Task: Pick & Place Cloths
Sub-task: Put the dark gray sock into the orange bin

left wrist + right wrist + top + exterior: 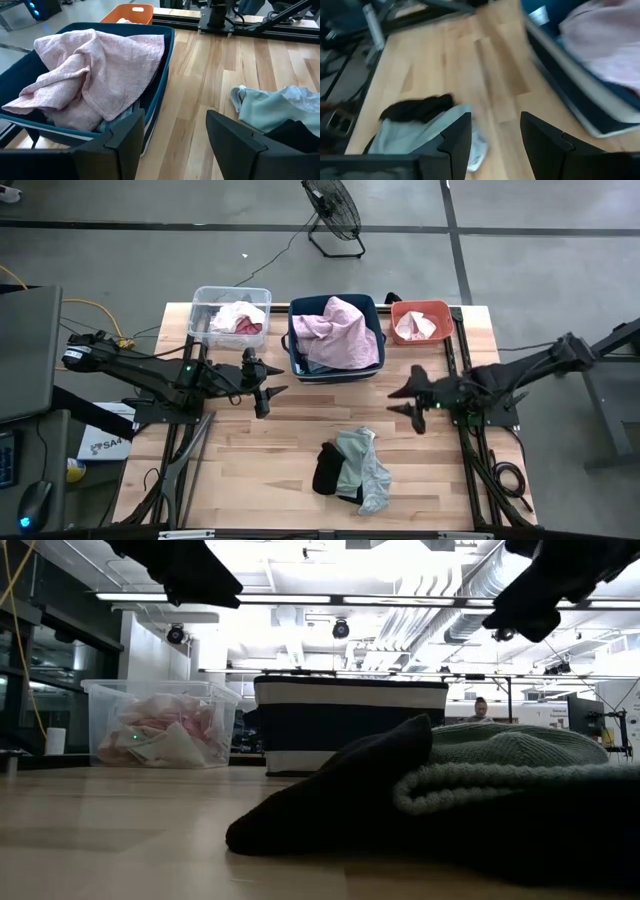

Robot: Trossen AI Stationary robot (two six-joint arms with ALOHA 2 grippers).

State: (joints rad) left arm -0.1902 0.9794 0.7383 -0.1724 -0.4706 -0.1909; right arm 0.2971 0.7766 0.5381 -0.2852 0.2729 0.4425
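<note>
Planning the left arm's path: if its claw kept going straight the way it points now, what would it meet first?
Probably bare table. The left claw, open and empty, points across toward the right claw, passing between the navy bin and the grey and black cloths. Depth is unclear.

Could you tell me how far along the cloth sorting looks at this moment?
Done: cloths already lie in the clear bin, navy bin and coral bin. In hand: nothing; the left tool and right tool hover open and empty. Left: the black cloth and grey cloth on the table.
</note>
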